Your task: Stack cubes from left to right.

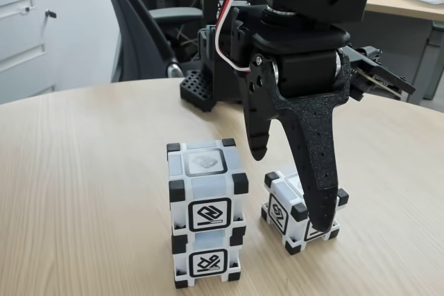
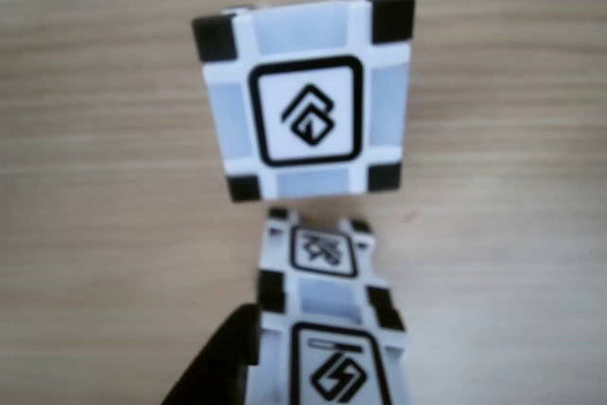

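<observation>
Cubes on the wooden table (image 1: 83,171): in the fixed view I see two stacked, the upper cube (image 1: 207,195) squarely on the lower cube (image 1: 207,260), and a third cube (image 1: 291,207) alone just to their right. My gripper (image 1: 291,188) hangs over that third cube with its fingers spread wide, the long finger (image 1: 316,171) down across the cube's front and the shorter one hanging in the air, nothing clamped. In the other view, a cube (image 2: 305,97) fills the top, and a black finger (image 2: 223,367) shows at the bottom.
</observation>
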